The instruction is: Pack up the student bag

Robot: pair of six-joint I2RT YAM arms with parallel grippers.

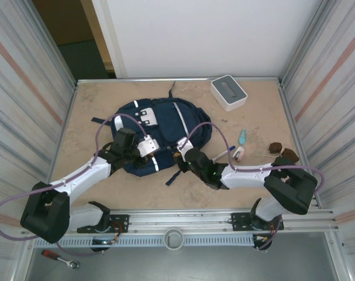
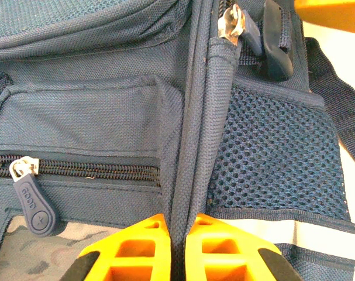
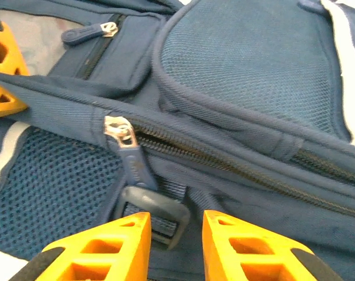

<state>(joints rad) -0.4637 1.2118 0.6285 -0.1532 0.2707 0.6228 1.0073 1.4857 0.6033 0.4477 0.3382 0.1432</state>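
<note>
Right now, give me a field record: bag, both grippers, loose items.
bag: student bag lying flat mid-table
left gripper: shut on a bag seam beside the mesh pocket
right gripper: open, dark buckle in the gap, zipper pull just ahead
loose items: white box at far right; teal item and brown pieces right of the bag

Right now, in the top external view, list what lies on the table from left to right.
student bag → white box → dark brown pieces. The teal item and the small white item share the box's span, so they are left out.
</note>
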